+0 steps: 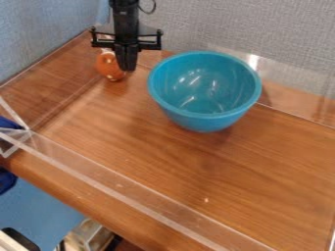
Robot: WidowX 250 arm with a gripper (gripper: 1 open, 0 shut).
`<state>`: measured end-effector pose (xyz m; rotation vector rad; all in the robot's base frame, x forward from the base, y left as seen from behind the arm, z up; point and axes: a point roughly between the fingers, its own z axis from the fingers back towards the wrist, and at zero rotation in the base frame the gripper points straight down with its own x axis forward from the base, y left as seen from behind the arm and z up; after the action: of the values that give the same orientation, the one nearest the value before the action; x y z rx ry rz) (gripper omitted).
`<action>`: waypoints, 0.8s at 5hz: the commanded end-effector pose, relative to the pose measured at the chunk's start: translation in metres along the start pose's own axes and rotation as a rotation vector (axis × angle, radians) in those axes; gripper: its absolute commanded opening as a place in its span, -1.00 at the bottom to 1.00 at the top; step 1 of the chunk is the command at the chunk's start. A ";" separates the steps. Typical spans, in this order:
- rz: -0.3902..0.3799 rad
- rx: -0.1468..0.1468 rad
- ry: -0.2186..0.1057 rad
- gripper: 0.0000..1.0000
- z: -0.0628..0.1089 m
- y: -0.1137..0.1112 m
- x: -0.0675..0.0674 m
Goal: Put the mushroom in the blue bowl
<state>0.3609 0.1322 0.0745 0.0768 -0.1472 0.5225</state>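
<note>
Wood-grain table, clear acrylic walls, grey backdrop, gripper next to mushroom beside blue bowl

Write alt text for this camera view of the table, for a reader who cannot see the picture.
A black gripper points straight down with its fingers closed beside a small orange mushroom, near the back of a wooden table. Just to the right of them stands a large, empty blue bowl.
</note>
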 end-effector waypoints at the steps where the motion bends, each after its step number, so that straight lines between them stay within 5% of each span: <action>1: 0.011 -0.022 -0.106 -1.00 0.043 0.009 0.016; 3: -0.007 -0.030 -0.115 -1.00 0.048 0.014 0.029; 4: 0.061 -0.011 -0.112 -1.00 0.025 0.021 0.039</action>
<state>0.3751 0.1583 0.0788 0.0787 -0.1825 0.5657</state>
